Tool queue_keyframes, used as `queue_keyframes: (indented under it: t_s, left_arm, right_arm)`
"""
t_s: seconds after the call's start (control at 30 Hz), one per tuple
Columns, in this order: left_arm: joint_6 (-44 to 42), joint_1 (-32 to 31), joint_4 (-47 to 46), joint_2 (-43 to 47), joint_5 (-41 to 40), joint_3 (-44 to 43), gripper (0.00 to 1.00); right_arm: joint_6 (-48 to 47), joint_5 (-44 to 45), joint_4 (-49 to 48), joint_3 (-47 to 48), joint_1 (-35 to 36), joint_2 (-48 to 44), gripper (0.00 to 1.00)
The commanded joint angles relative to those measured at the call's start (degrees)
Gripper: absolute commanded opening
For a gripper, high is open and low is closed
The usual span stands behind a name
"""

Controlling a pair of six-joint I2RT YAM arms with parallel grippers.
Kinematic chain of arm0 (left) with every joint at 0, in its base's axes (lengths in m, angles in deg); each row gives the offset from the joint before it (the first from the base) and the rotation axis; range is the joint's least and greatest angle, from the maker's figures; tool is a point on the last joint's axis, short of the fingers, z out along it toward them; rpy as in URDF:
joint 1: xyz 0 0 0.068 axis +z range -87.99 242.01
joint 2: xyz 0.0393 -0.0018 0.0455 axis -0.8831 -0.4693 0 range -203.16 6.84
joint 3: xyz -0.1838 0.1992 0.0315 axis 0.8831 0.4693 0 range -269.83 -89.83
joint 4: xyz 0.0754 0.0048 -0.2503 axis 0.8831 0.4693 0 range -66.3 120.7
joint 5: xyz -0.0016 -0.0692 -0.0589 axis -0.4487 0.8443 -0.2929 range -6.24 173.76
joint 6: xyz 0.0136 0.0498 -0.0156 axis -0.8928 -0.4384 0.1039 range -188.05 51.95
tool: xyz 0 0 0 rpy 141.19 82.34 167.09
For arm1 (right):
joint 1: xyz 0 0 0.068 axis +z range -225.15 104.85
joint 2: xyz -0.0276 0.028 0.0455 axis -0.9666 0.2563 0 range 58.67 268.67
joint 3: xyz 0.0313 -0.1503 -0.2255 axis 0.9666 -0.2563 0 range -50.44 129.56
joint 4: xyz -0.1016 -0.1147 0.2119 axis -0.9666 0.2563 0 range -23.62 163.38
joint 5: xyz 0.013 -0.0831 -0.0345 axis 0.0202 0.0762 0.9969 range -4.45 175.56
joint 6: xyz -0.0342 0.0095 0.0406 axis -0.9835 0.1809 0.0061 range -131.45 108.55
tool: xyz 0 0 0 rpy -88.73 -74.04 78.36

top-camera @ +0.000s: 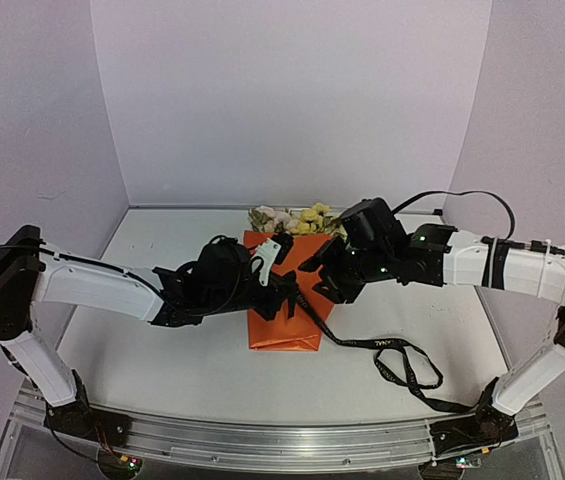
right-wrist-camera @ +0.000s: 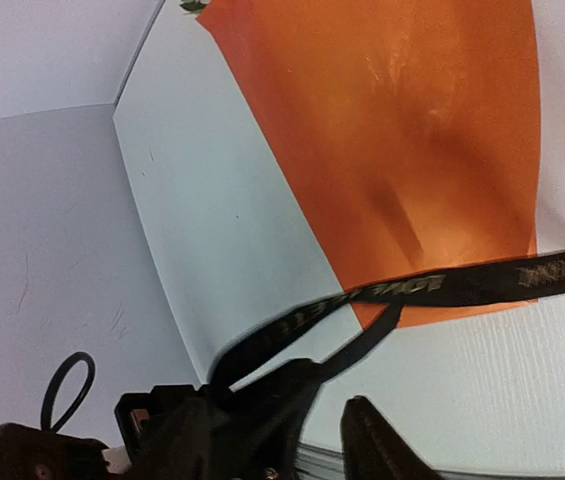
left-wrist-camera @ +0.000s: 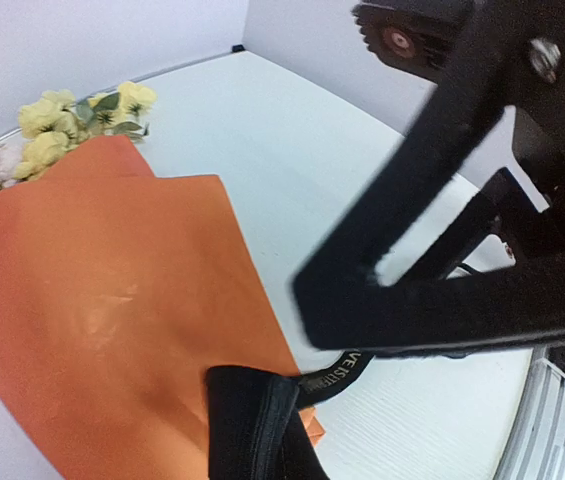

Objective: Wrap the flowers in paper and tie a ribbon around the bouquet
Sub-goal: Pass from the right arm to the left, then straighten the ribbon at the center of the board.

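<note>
Now | top: left gripper (top-camera: 287,295) and right gripper (top-camera: 318,272) meet over the orange paper (top-camera: 282,335), flowers (top-camera: 297,218) at its far end | left wrist: jaws shut on the ribbon (left-wrist-camera: 340,370), which trails out beside the finger | right wrist: jaws parted, ribbon draped against one finger.

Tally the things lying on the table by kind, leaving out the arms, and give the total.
Orange paper sheet: 1
Black lettered ribbon: 1
Bunch of yellow and cream flowers: 1
Total: 3
</note>
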Motion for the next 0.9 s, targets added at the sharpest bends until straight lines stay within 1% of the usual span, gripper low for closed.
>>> queue_keyframes:
  t_s: [0.0,0.07,0.13,0.2,0.3,0.43,0.53,0.6,0.73,0.8,0.87]
  left_arm:
    - [3.53,-0.2,-3.7,8.89,-9.1,3.94,0.0]
    - [3.78,-0.2,-3.17,11.86,-9.89,5.46,0.0]
    - [3.84,-0.2,-1.55,14.67,-10.29,6.05,0.0]
    - [4.0,-0.2,0.38,17.64,-11.12,6.53,0.0]
    - [4.41,-0.2,3.35,22.01,-13.35,6.54,0.0]
    - [4.05,-0.18,7.49,27.25,-18.73,5.24,0.0]
    - [3.1,-0.11,8.58,30.72,-22.09,4.11,0.0]
    - [1.99,-0.1,8.79,32.22,-22.7,3.04,0.0]
    - [0.3,-0.11,10.74,33.18,-23.18,-0.85,0.0]
    - [-0.07,-0.11,12.54,32.63,-23.73,-2.56,0.0]
    - [-0.09,-0.11,12.84,32.6,-23.89,-3.14,0.0]
  right_arm:
    - [-10.64,-0.84,2.12,-3.73,-1.25,-5.65,0.62]
    - [-15.23,-1.32,5.13,-6.02,-2.32,-8.57,0.74]
    - [-19.74,0.27,9.92,-8.68,-3.12,-12.33,0.83]
    - [-24.76,2.29,14.24,-12.6,-4.21,-16.09,0.88]
    - [-29.58,6.88,22.57,-17.58,-5.68,-22.39,0.93]
    - [-33.1,13.99,31.75,-24.47,-7.79,-30.27,0.94]
    - [-33.24,16.35,34.04,-29.97,-9.71,-35.07,0.94]
    - [-32.9,15.92,34.67,-32.81,-10.92,-37.03,0.93]
    - [-32.52,14.21,35.92,-36.12,-12.17,-37.05,0.92]
    - [-29.55,13.94,36.51,-37.21,-12.38,-36.19,0.9]
    - [-24.41,13.82,36.5,-38.46,-12.38,-35.02,0.88]
